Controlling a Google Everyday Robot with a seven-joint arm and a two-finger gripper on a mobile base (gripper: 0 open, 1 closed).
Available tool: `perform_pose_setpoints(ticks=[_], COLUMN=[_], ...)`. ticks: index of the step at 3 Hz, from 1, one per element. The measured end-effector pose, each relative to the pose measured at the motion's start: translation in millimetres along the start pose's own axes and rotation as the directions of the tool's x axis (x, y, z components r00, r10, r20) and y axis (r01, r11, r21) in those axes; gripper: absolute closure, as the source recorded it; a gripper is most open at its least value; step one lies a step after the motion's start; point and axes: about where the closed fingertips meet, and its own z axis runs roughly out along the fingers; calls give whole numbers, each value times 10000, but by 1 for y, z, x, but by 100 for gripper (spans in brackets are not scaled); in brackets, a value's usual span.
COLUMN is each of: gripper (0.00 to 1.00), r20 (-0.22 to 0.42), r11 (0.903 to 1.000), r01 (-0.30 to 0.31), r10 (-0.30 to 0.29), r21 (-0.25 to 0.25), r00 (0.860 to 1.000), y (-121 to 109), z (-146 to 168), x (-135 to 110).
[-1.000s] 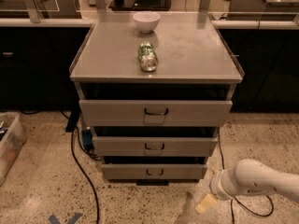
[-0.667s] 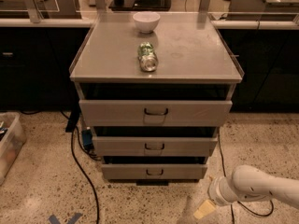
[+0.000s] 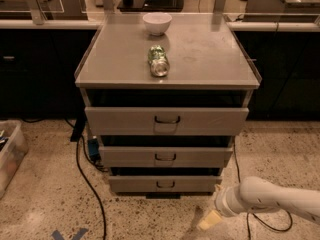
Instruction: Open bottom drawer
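Bottom drawer [image 3: 135, 184] is the lowest of 3 grey drawers in the cabinet [image 3: 210, 59], just above the floor, and it looks mostly shut with a dark gap over its front. My read: rigid sheet metal on slides, no give, smooth and slippery on the flat front, probably light to pull unless the slides bind. The only real hold is the small dark loop handle [image 3: 165, 184] at the centre of the front; hook it and pull straight out. Gripper [image 3: 209, 220] hangs low near the floor, below and right of that drawer, touching nothing; it is wide apart. Counts: 3 drawers, 3 handles, 1 white bowl [image 3: 157, 23] and 1 can [image 3: 159, 60] lying on its side on top, 1 gripper.
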Motion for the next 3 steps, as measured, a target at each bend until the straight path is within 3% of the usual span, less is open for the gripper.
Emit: perform_pose_setpoints(ticks=[1, 2, 3], gripper=[0, 0, 0], r20=[429, 979, 1686], r11=[10000, 9971, 9867], r01=[80, -296, -1484], r10=[-78, 365, 1576], r21=[-47, -708, -656], r00=[9990, 9945, 9730], y=[-17, -29, -84], z=[37, 83, 107], x=[-14, -6, 20])
